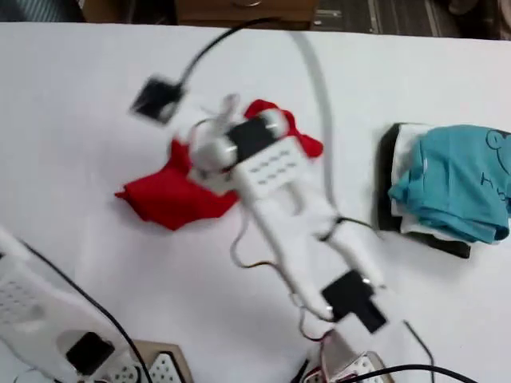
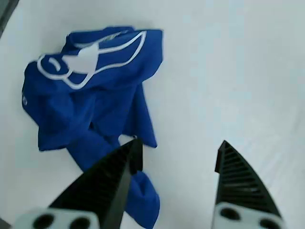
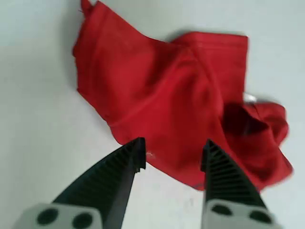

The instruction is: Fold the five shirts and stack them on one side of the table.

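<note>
Right tool [image 3: 174,148] hangs above the red shirt [image 3: 181,100] with its two black jaws spread wide and nothing held between them. One jaw is over the cloth's edge and the other is over the red fabric itself. The red shirt lies crumpled and unfolded near the middle of the white desk [image 1: 96,64]. In the high view the right arm [image 1: 295,207] stretches from the near edge across the shirt and covers part of it.

Left tool [image 2: 180,145] is also wide apart and holds nothing. It is poised over bare desk just beside the blue shirt [image 2: 90,90], and one jaw overlaps the shirt's lower fold. The blue shirt is bunched up with its white print facing up. Which part of the desk it lies on cannot be told. The left arm [image 1: 48,319] sits at the near left corner of the desk.

By the right edge of the desk stands a stack. A teal shirt [image 1: 455,187] is on top, loosely folded, with a white garment [image 1: 406,144] under it and a black garment [image 1: 386,179] at the bottom. The stack lies well apart from the red shirt.
</note>
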